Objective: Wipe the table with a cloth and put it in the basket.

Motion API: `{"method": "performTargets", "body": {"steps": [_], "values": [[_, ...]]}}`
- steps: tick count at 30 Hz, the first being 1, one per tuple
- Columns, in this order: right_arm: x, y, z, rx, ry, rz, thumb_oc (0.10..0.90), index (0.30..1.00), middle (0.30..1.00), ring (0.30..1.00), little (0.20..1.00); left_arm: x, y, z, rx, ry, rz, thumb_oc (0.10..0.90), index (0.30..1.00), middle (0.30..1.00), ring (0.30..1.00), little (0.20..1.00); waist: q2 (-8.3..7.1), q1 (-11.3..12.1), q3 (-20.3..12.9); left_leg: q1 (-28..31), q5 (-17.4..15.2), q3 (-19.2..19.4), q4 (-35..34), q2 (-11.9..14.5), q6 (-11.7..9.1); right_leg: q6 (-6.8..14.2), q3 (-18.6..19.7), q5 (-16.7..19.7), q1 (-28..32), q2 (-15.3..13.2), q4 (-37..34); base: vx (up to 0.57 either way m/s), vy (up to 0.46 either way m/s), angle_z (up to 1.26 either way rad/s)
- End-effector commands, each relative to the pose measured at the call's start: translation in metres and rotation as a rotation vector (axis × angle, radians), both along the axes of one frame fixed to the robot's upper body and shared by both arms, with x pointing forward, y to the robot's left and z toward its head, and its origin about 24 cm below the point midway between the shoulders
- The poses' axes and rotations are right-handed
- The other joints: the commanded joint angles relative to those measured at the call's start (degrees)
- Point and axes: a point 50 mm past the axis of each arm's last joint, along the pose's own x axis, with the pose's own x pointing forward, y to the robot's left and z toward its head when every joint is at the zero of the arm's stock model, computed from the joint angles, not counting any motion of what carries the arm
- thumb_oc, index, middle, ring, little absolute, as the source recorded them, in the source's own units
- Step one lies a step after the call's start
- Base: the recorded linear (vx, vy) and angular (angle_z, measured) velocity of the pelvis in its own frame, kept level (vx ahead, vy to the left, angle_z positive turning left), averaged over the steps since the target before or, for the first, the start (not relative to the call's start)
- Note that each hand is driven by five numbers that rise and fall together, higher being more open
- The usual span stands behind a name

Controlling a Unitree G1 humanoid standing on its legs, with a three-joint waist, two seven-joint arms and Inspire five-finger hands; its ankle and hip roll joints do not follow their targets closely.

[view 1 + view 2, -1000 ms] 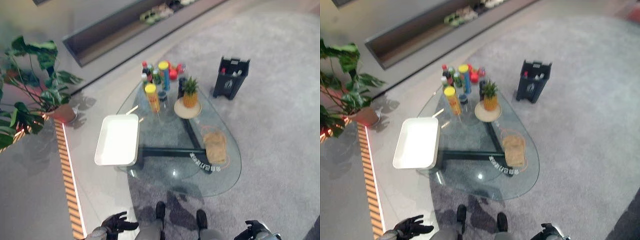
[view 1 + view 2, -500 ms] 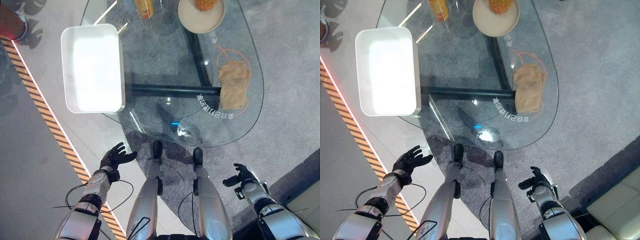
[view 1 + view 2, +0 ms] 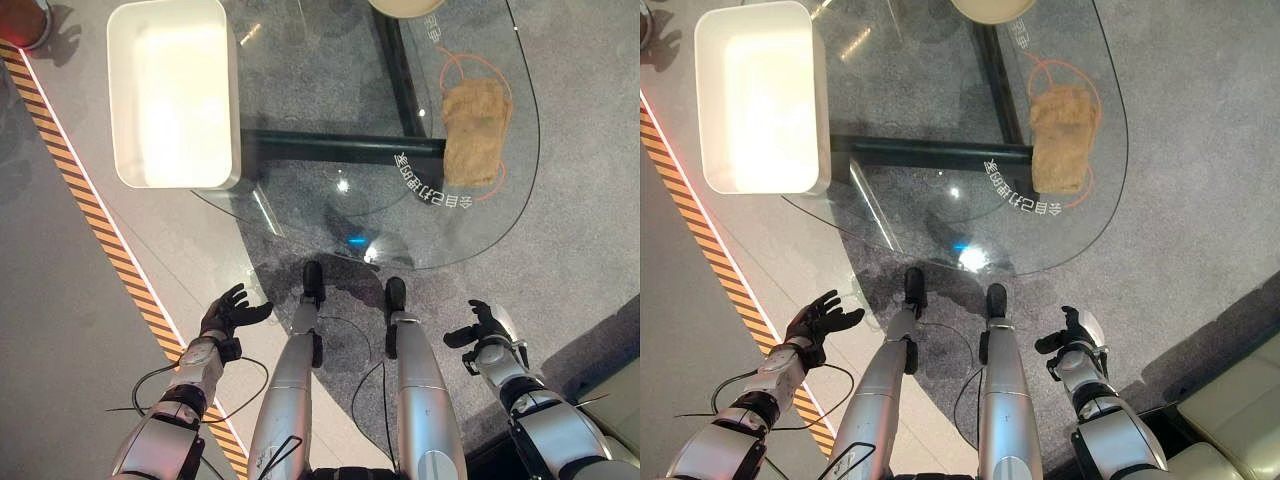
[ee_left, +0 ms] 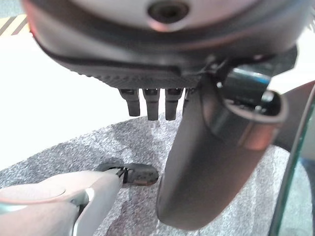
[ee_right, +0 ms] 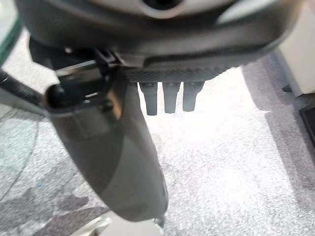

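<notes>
Cloth (image 3: pixel 474 133): tan, lying flat on the right part of the glass table (image 3: pixel 320 100), near its rim, well apart from both hands.
Basket (image 3: pixel 232 100): white, rectangular, at the table's left end, well apart from the cloth.
Left hand (image 3: pixel 228 312): low, short of the table's near edge; fingers spread straight, holding nothing.
Right hand (image 3: pixel 478 330): low over the grey carpet (image 3: pixel 590 250); fingers relaxed, holding nothing.

Tan cloth (image 3: pixel 473 132), white basket (image 3: pixel 171 93)

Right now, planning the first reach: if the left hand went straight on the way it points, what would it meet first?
Probably the light grey floor beside the glass table; the open left hand seems lower than the glass, though depth is unclear.
</notes>
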Motion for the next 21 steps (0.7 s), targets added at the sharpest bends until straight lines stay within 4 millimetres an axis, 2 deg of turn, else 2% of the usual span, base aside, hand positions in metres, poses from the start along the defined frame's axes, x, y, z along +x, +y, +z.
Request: {"method": "performTargets", "body": {"steps": [1, 7, 12, 21], "values": [[-0.024, -0.037, -0.001, -0.056, -0.018, -0.137, 0.800, 0.900, 0.900, 0.900, 0.900, -0.016, 0.027, -0.004, 0.028, 0.006, 0.088, 0.800, 0.900, 0.900, 0.900, 0.900, -1.13, 0.80, -0.86, -2.16, -10.76, -0.35, 13.09, -0.36, 1.86, 1.72, -0.78, 6.86, 0.24, -2.03, -7.11, 0.00, 0.000, 0.00], [-0.018, -0.043, 0.008, -0.038, -0.067, -0.153, 0.800, 0.900, 0.900, 0.900, 0.900, -0.014, 0.029, -0.002, 0.040, 0.006, 0.078, 0.800, 0.900, 0.900, 0.900, 0.900, -1.39, 1.10, -0.86, -2.68, -10.97, -0.53, 13.85, -0.40, 1.84, 1.52, -1.13, 6.72, -0.04, -2.06, -6.69, 0.01, -0.002, 0.00], [-0.017, -0.050, 0.016, 0.015, -0.161, -0.245, 0.800, 0.900, 0.900, 0.900, 0.900, -0.014, 0.030, -0.001, 0.046, 0.009, 0.064, 0.800, 0.900, 0.900, 0.900, 0.900, -1.56, 1.38, -0.86, -3.01, -11.17, -0.76, 14.14, -0.44, 1.94, 1.46, -1.44, 6.72, -0.32, -2.13, -6.50, 0.00, -0.008, -0.02], [0.000, -0.074, 0.061, 0.111, -0.496, -0.428, 0.800, 0.900, 0.900, 0.900, 0.900, -0.019, 0.033, -0.004, 0.057, 0.026, 0.060, 0.800, 0.900, 0.900, 0.900, 0.900, -1.81, 1.58, -0.86, -3.13, -11.62, -0.85, 14.38, -0.15, 2.08, 1.62, -1.53, 6.97, -0.39, -2.07, -6.63, 0.01, -0.006, 0.04]]}}
